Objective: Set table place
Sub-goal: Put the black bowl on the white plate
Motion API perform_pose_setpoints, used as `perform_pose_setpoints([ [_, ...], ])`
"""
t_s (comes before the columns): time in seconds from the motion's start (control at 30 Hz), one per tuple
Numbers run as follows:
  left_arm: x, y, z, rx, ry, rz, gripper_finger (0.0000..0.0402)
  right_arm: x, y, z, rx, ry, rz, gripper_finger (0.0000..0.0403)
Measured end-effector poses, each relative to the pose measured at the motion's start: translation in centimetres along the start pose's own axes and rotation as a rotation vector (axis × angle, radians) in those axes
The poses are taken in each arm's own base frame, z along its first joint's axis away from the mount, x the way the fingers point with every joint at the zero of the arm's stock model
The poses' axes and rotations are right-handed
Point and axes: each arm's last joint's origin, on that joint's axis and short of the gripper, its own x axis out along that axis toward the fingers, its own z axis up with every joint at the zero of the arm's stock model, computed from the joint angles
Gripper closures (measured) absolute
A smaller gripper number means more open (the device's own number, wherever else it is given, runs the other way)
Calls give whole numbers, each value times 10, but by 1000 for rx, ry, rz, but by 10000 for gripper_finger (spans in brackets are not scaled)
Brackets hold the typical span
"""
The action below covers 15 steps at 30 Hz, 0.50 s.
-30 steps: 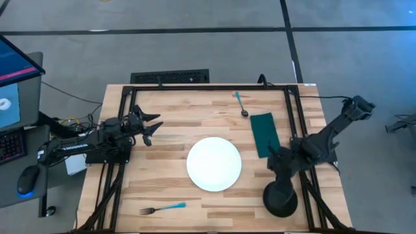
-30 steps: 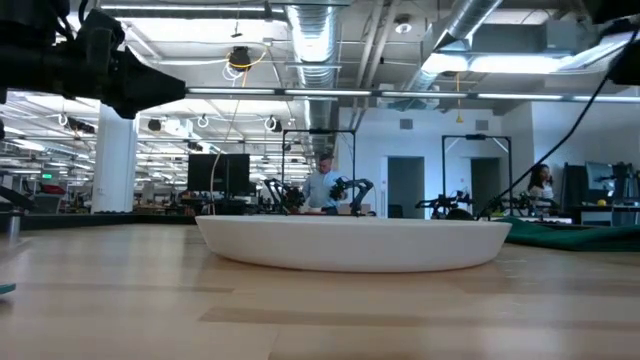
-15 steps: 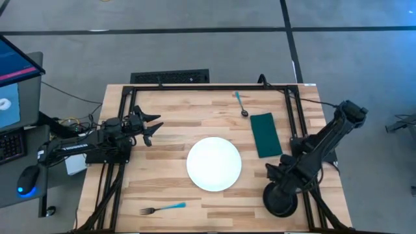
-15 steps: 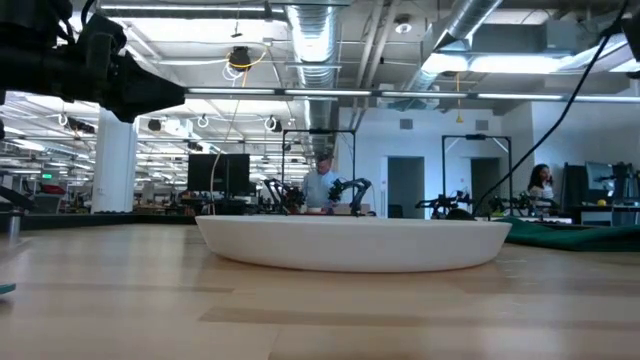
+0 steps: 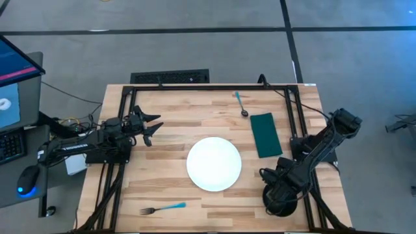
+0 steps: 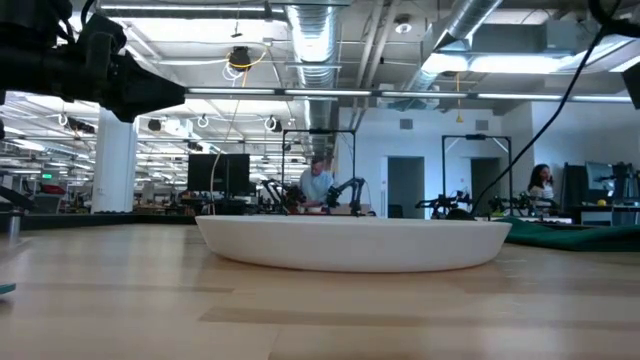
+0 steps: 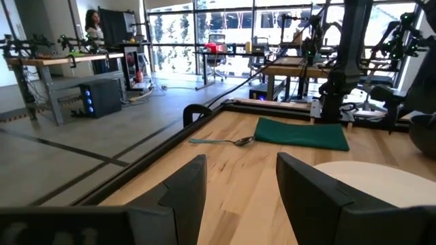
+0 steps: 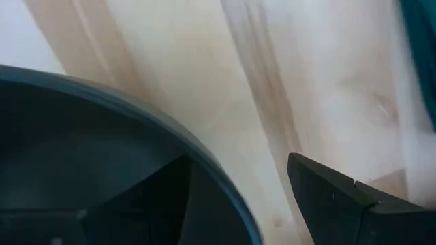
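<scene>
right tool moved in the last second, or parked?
Yes. In the high view the right tool has come down from beside the green napkin toward the near table edge, onto the black bowl, one finger inside its rim.

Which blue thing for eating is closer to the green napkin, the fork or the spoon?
The spoon. It lies by the table's far edge, just beside the green napkin's corner. The fork lies at the near edge, across the white plate from the napkin.

Change over the last second: the right arm has been folded lower and drawn toward the near right corner of the worktop [image 5: 162,140], so that the right gripper [image 5: 273,188] is now placed over the rim of the black bowl [image 5: 286,207].
</scene>
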Motion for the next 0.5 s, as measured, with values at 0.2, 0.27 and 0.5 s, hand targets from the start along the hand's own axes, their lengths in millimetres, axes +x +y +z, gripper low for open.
perform_pose_setpoints([
  [0.2,0,0,0,0,0,0,234,3,2,1,-54,2,1,132],
  [0.27,0,0,0,0,-1,0,234,3,3,1,-59,-2,10,132],
  [0.5,0,0,1,-1,-5,0,234,3,9,4,-58,-30,70,132],
])
